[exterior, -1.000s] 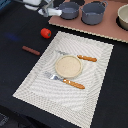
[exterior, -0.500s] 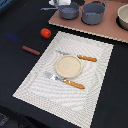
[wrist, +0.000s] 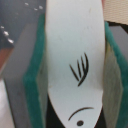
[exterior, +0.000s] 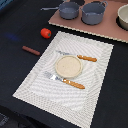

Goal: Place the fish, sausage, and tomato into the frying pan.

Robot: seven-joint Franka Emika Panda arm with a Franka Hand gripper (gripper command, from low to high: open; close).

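In the wrist view my gripper [wrist: 75, 85] is shut on the fish [wrist: 75, 35], a flat white piece with black fin and mouth marks, clamped between green pads [wrist: 34, 80]. The gripper is out of the exterior view. The frying pan [exterior: 69, 9], dark grey with a thin handle pointing to the exterior view's left, sits on a tan board [exterior: 100, 29] at the back. The tomato [exterior: 45, 33] lies on the dark table left of the placemat. The sausage [exterior: 31, 50] lies nearer, also left of the mat.
A deeper grey pot [exterior: 94, 13] stands right of the pan, and a pale bowl [exterior: 123, 17] at the far right edge. On the striped placemat [exterior: 40, 87] sit a tan plate [exterior: 68, 66], an orange-handled knife [exterior: 80, 56] and fork [exterior: 67, 82].
The arm, seen at the exterior view's top left before, has moved right along the top edge and left the view. Tomato, sausage and pan have not moved.
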